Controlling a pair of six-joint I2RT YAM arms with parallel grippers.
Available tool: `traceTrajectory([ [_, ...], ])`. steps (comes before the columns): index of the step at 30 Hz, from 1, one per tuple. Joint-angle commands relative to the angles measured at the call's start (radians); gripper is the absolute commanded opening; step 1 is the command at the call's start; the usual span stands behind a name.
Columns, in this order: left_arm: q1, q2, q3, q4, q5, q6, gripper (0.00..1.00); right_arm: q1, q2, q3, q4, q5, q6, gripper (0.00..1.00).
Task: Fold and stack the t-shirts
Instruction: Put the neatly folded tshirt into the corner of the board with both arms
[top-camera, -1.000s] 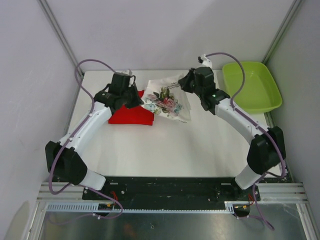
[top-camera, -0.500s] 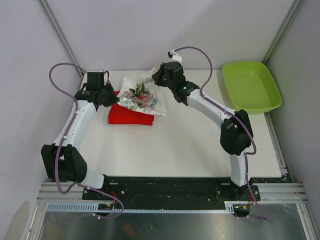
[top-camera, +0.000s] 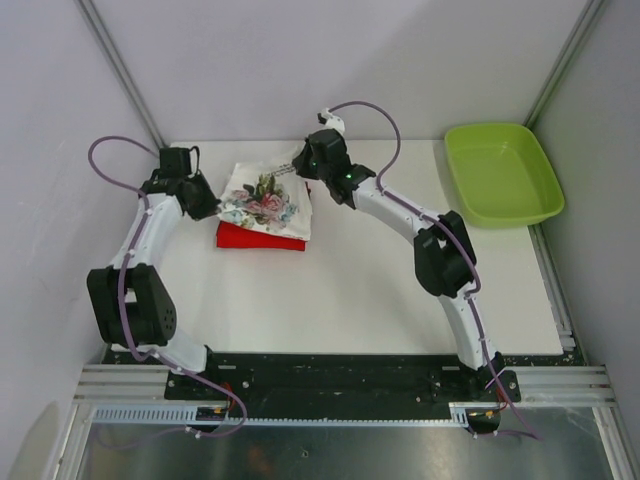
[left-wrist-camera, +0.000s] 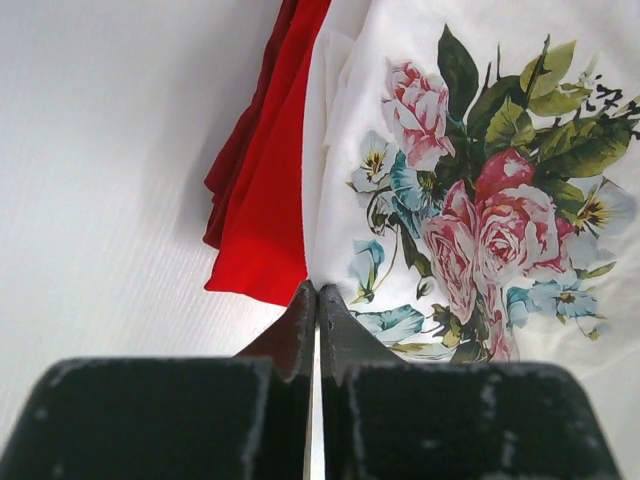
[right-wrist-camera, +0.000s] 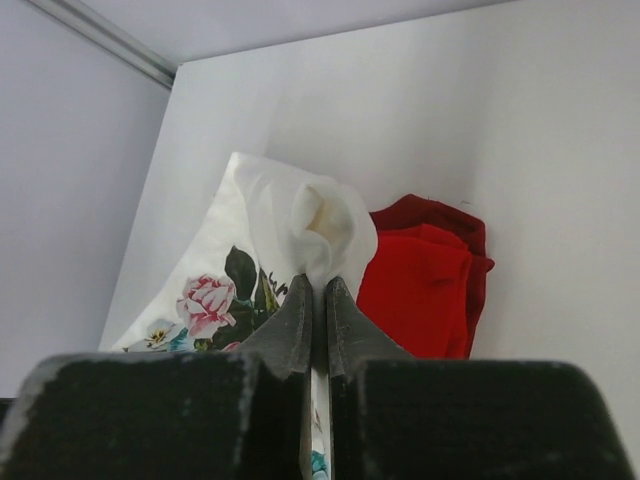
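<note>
while white t-shirt (top-camera: 268, 198) lies over red t-shirt (top-camera: 255, 238), left gripper (left-wrist-camera: 317, 290), right gripper (right-wrist-camera: 318, 283) each pinch it shut.

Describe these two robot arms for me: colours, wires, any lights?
Both the left arm and the right arm are smooth white tubes joined by chunky black joint housings. A thin purple cable loops loosely along each. A small green light glows on the right arm's black wrist part. The left claw and the right claw each have two black fingers tapering to wedge tips.
</note>
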Motion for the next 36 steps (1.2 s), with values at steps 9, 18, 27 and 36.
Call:
traceTrajectory([
  [9, 0.058, 0.039, -0.033, 0.025, -0.033, 0.030, 0.00, -0.010, 0.063, 0.096, 0.015, 0.001, 0.002, 0.00],
  [18, 0.072, 0.046, -0.094, 0.032, -0.046, 0.025, 0.00, -0.021, 0.145, 0.197, -0.049, -0.019, -0.013, 0.00],
  [27, 0.076, 0.071, -0.171, 0.053, -0.054, 0.016, 0.13, -0.053, 0.224, 0.283, -0.203, -0.008, -0.013, 0.36],
  [36, 0.084, -0.058, -0.141, 0.055, -0.058, 0.032, 0.63, -0.137, 0.187, 0.360, -0.447, -0.026, 0.005, 0.64],
])
